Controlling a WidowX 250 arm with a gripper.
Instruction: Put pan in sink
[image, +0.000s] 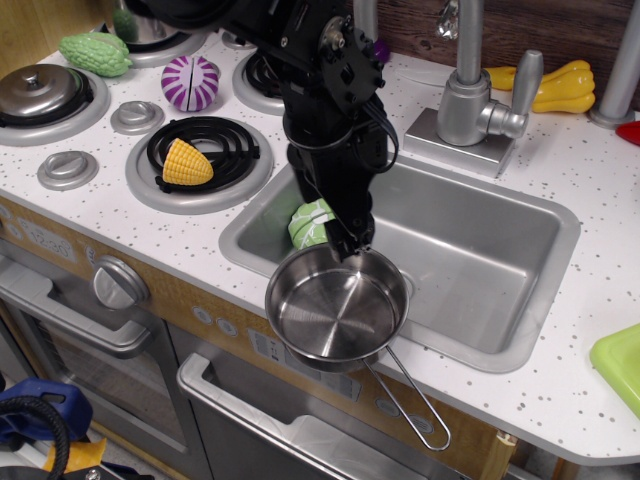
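The pan (335, 312), a small shiny steel saucepan, rests on the front rim of the sink (470, 255), partly over the basin and partly over the counter's front edge. Its wire loop handle (410, 400) points toward the lower right, out past the counter. My black gripper (340, 232) hangs over the sink's left end, pointing down. Its near fingertip (352, 248) is at the pan's far rim. The jaws look open and hold nothing. The arm hides part of the sink's back left corner.
A green cabbage toy (312, 222) lies in the sink's left end, just behind the pan. A corn toy (187, 162) sits on the front burner. A faucet (468, 95) stands behind the sink. A lidded steel pot (40, 92) is at the far left and a green plate (622, 362) at the right edge.
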